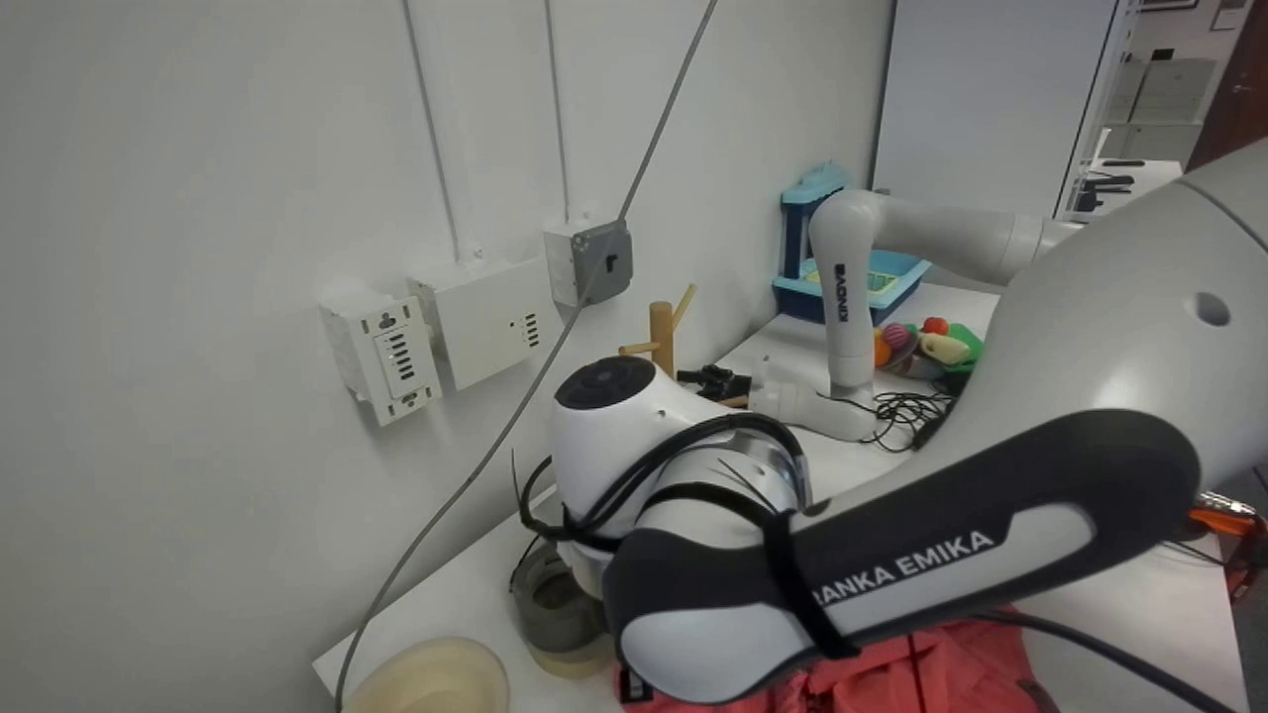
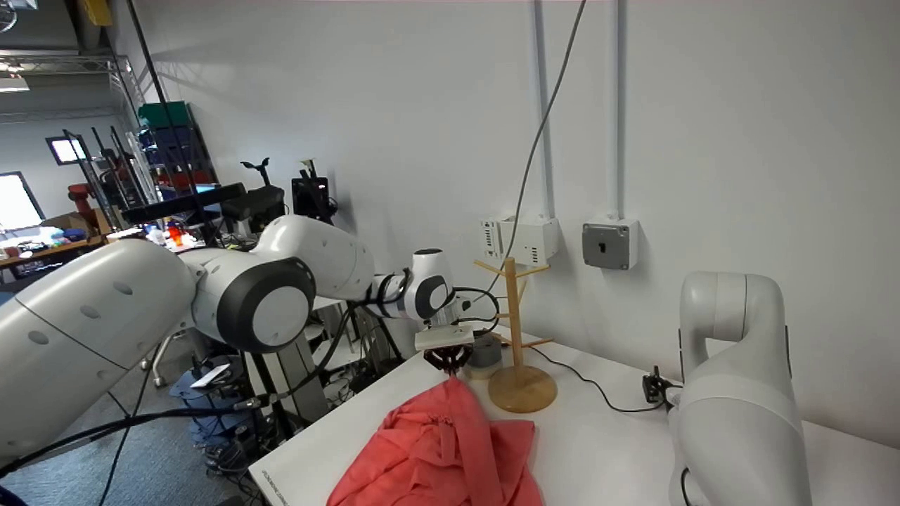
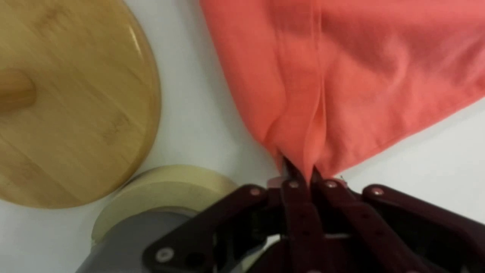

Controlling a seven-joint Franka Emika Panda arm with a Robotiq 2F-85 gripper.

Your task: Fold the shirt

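Coral-red shirt [image 2: 429, 450]: wrinkled, on the white table [image 2: 605, 443], at the bottom of the frame in both exterior views; across the upper right of the wrist view, narrowing to a gathered tip at lower centre.
Gripper [image 3: 299, 169]: pinching that tip of cloth; whether the tip clears the table I cannot tell.
Franka arm [image 2: 320, 256]: from the left edge to the centre of the frame in an exterior view, gripper pointing down at its end.
Wooden peg stand [image 2: 517, 334]: upright, right of the gripper in an exterior view; its round base [image 3: 94, 113] fills the upper left of the wrist view, apart from the shirt.
Grey ring [image 3: 136, 242]: on top of a cream ring [image 3: 178, 187], lower left of the wrist view, just beside the stand's base.
Kinova arm [image 2: 735, 379]: along the right of the frame in an exterior view, well apart from the shirt.
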